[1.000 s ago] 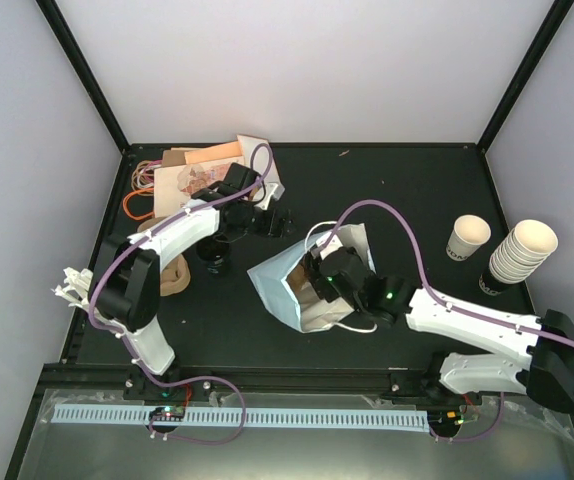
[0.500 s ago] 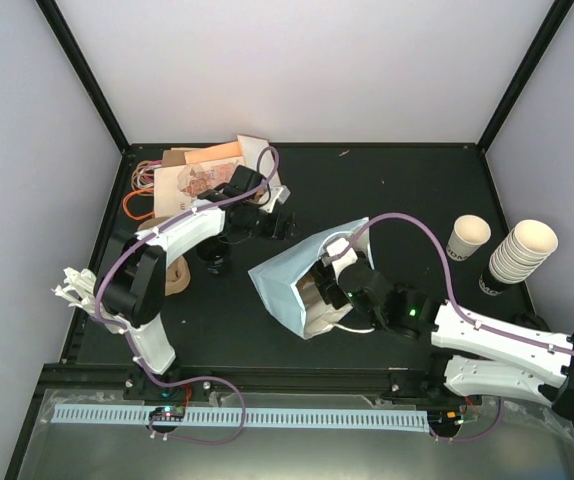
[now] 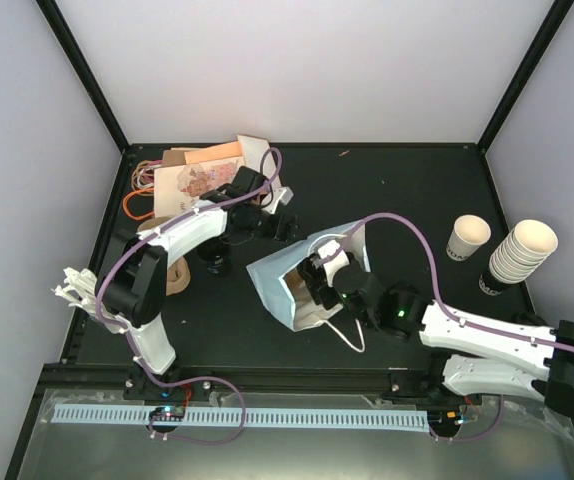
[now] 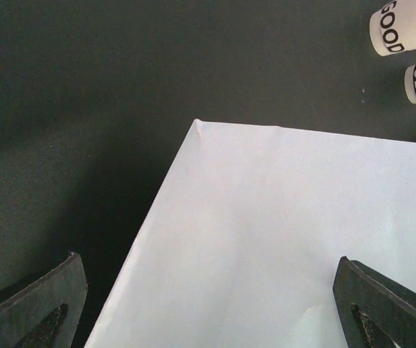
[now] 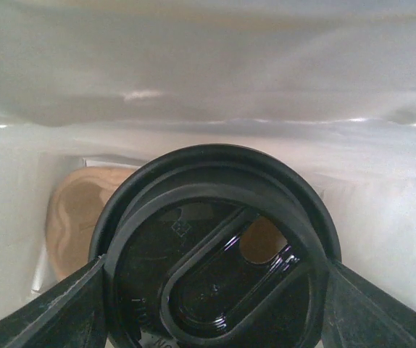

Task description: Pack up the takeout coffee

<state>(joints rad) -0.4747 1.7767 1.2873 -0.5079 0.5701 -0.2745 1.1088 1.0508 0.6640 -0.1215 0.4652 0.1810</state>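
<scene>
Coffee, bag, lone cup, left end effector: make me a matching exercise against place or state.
1 coffee
2 bag
3 lone cup
4 left end effector

A jaws wide, holding nothing
B white, mid-table
C gripped by right end effector
D beside cup stack

Pairs: 1-C, 2-B, 3-D, 4-A
</scene>
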